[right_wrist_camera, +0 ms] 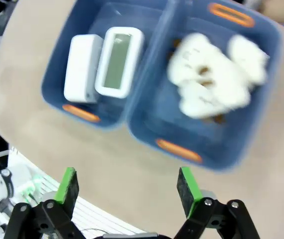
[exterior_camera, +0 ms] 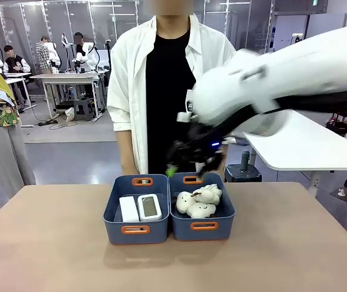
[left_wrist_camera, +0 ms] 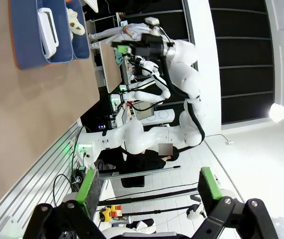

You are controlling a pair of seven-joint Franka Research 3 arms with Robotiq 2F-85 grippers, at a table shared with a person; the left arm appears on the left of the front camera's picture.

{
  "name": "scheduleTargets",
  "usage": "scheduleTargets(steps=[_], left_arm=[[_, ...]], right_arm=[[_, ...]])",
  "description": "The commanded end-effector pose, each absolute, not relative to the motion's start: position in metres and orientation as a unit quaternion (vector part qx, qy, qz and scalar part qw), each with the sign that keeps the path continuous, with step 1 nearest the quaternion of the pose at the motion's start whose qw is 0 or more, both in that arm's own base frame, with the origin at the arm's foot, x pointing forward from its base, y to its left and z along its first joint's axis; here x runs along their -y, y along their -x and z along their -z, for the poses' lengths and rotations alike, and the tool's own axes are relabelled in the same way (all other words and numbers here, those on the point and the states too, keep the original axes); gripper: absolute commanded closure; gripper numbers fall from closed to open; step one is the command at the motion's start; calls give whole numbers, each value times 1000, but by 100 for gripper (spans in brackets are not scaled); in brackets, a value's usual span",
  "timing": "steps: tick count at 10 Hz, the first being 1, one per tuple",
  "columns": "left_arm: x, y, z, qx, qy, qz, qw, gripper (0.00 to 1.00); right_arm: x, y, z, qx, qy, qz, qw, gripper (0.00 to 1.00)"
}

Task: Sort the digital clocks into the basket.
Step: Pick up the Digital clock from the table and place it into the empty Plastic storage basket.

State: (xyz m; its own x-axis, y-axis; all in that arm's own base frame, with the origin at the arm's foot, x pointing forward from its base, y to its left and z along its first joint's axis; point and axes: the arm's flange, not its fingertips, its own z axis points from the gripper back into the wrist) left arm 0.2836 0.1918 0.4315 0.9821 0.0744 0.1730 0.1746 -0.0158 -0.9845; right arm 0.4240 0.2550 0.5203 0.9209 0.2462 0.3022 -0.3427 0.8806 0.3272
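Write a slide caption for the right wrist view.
Open right gripper above two blue bins: both digital clocks in one basket, plush toys in the other.

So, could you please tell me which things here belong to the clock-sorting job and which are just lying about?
Belonging to the job:
- two digital clocks, already lying in the left basket
- right gripper, open above the bins

Just lying about:
- plush toys
- the second blue bin holding them

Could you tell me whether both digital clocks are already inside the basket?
Yes, both digital clocks lie side by side inside the left basket; one shows its grey screen, the other a plain white face.
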Motion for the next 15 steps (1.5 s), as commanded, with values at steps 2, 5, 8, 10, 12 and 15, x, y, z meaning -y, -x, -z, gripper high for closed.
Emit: scheduleTargets(steps=[2,5,8,10,12,15], left_arm=[[-192,-283,-435,91,709,30,699,0],[-192,-283,-435,91,709,30,699,0],[-192,-283,-435,91,709,30,699,0],[-192,-283,-435,91,709,30,699,0],[-192,-283,-435,91,709,30,699,0],[-192,-283,-435,91,709,30,699,0]], right_arm=[[-127,-354,-537,143,-149,-114,972,0],[-28,-288,-547,148,-137,-48,978,0],[31,-265,-545,128,-132,-4,983,0],[46,-267,-536,124,-142,10,982,0],[44,-264,-544,128,-142,14,981,0],[44,-264,-544,128,-142,14,981,0]])
